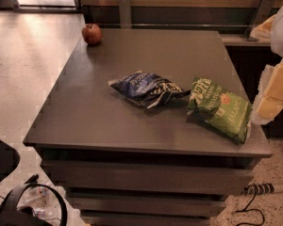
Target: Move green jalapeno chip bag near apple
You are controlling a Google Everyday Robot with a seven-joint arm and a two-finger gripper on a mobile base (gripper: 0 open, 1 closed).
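Note:
The green jalapeno chip bag (220, 108) lies flat near the front right corner of the grey table (146, 51). The small red apple (91, 33) sits at the table's far left corner, well away from the bag. My gripper (270, 102), on a white and yellowish arm, hangs at the right edge of the view. It is just beyond the bag's right end, apart from it and holding nothing that I can see.
A dark blue and white chip bag (148, 89) lies mid-table, just left of the green bag. A wall with metal brackets (125, 11) runs behind the table. A power strip (266, 188) and cables lie on the floor at the lower right, and dark gear (19, 206) at the lower left.

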